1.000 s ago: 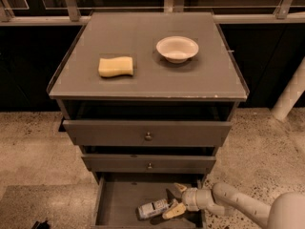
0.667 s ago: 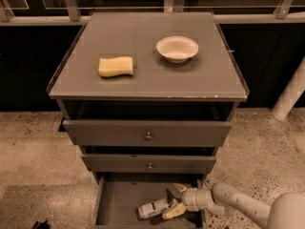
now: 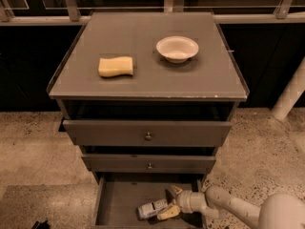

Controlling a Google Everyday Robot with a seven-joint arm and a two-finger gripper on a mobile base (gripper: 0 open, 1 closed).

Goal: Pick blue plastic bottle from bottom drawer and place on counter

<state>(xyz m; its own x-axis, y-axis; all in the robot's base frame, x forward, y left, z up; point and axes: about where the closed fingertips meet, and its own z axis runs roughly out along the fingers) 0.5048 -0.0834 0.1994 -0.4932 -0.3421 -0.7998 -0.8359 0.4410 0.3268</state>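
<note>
One camera view, looking down on a grey three-drawer cabinet. Its tabletop carries a yellow sponge on the left and a white bowl on the right, well apart. Top drawer and middle drawer are each slightly out and have small round knobs. Bottom drawer is pulled out furthest, with its floor showing. The blue plastic bottle lies on its side on that floor, right of centre, label up. A white arm reaches in from the lower right. The gripper is inside the bottom drawer at the bottle's right end, fingers spread, one above the bottle's end and one below. It isn't clamped, and whether the fingers touch the bottle is unclear. Speckled floor surrounds the cabinet.
</note>
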